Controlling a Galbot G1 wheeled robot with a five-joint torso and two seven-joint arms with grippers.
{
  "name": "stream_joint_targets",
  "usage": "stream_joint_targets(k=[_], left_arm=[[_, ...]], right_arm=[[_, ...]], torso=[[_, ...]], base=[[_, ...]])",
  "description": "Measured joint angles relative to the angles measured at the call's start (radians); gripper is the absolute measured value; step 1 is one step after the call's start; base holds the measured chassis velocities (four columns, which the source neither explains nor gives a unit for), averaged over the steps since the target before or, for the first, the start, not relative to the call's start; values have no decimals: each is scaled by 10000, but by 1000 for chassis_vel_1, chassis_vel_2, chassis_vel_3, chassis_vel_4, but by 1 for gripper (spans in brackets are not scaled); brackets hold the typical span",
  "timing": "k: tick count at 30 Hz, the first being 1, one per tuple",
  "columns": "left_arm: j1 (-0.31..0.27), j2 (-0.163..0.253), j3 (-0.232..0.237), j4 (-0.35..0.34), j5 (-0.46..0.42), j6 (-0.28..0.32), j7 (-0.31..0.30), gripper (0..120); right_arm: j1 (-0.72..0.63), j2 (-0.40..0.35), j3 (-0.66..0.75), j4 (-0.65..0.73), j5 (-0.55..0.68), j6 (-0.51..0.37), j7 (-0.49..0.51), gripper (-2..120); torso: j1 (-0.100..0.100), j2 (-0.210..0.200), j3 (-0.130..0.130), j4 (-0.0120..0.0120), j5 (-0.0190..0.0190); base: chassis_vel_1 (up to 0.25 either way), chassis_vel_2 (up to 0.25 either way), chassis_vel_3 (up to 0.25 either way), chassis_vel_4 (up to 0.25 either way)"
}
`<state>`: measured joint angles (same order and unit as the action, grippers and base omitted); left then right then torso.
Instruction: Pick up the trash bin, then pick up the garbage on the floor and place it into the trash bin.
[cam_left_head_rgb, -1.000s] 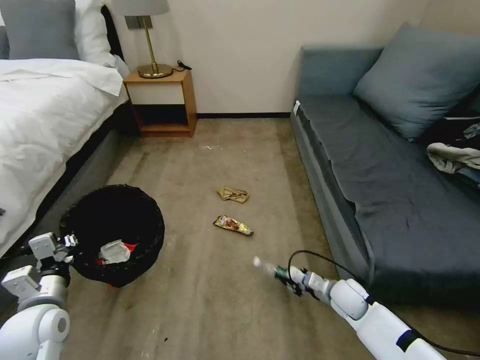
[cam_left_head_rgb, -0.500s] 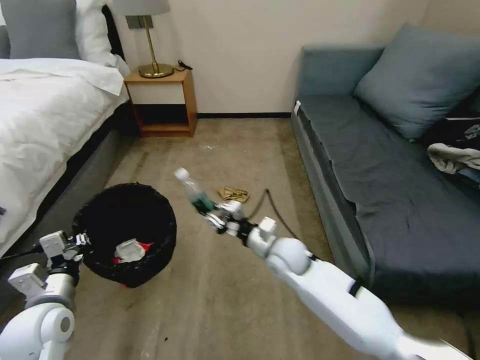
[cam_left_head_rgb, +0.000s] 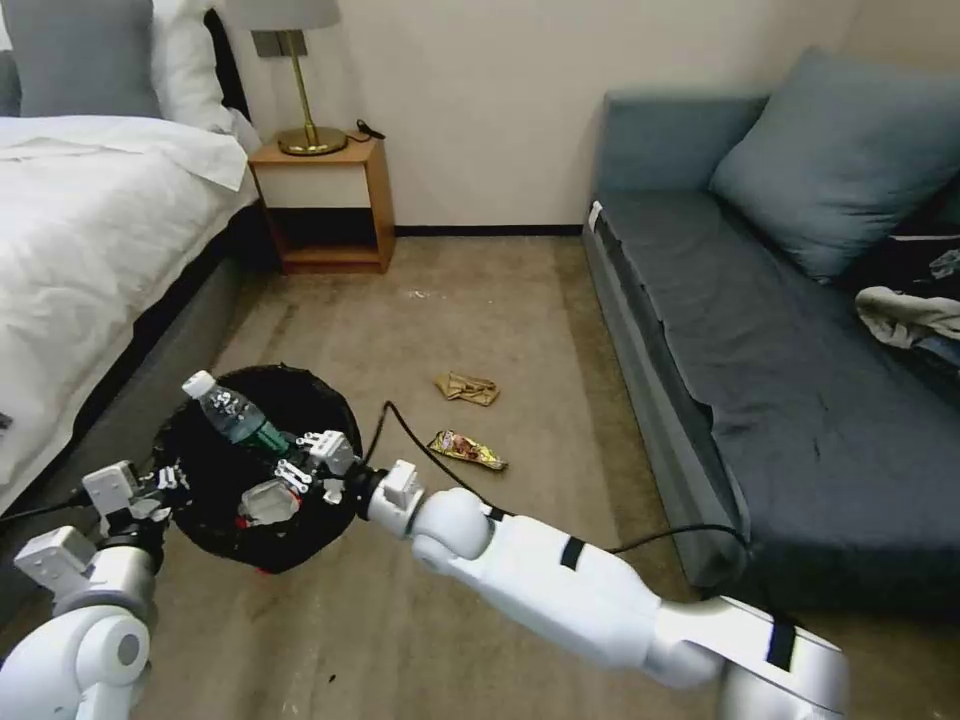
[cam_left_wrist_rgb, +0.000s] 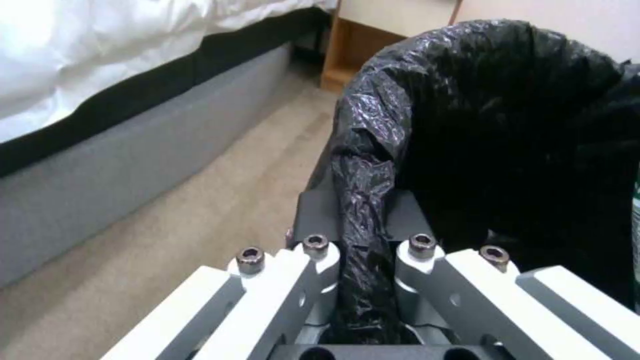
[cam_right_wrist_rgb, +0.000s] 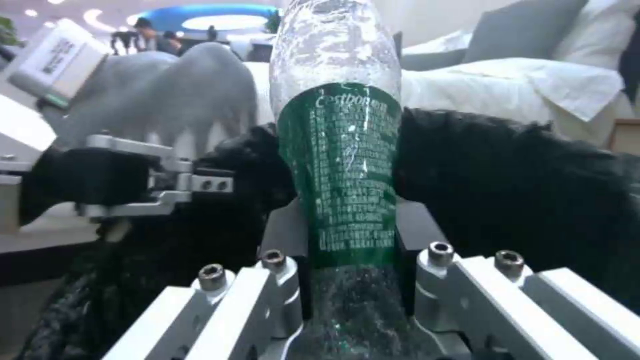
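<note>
Head view: left end effector (cam_left_head_rgb: 165, 487) is pinching the rim of the trash bin (cam_left_head_rgb: 300, 395), holding it off the floor; right end effector (cam_left_head_rgb: 290, 462) is gripping the bottle (cam_left_head_rgb: 232, 415) over its opening; gold wrapper (cam_left_head_rgb: 466, 450) and tan paper (cam_left_head_rgb: 467, 388) are lying on the carpet.

bottle (cam_left_head_rgb: 232, 417) over trash bin (cam_left_head_rgb: 300, 395) | wrappers (cam_left_head_rgb: 467, 450) right of bin

The head view looks forward and down over the carpet (cam_left_head_rgb: 520, 330) between bed (cam_left_head_rgb: 90, 240) and sofa (cam_left_head_rgb: 760, 330). The left wrist view sits close behind its gripper (cam_left_wrist_rgb: 363, 220), facing the bin (cam_left_wrist_rgb: 507, 125). The right wrist view looks along its gripper (cam_right_wrist_rgb: 350, 225) across that same bin (cam_right_wrist_rgb: 533, 190) toward the bed (cam_right_wrist_rgb: 520, 85).
</note>
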<state>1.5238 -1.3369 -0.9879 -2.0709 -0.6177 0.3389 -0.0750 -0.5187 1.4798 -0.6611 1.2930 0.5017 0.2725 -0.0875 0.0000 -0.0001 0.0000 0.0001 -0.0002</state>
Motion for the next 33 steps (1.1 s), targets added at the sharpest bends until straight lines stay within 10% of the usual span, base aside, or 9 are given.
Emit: stream_joint_targets(k=[21,33], left_arm=[[-40,46,-34,124,91,6,-1,5],[-354,306,-155,703,131,-132,-340,5]], right_arm=[[-163,-764,-134,1783,335,-1272,251,98],[-3330,-2559,4062,3655,-1835,68,582,100]], torso=[[0,0,0,-1,2],[0,0,-1,-4,5]], base=[[0,0,0,0],[0,0,0,0]])
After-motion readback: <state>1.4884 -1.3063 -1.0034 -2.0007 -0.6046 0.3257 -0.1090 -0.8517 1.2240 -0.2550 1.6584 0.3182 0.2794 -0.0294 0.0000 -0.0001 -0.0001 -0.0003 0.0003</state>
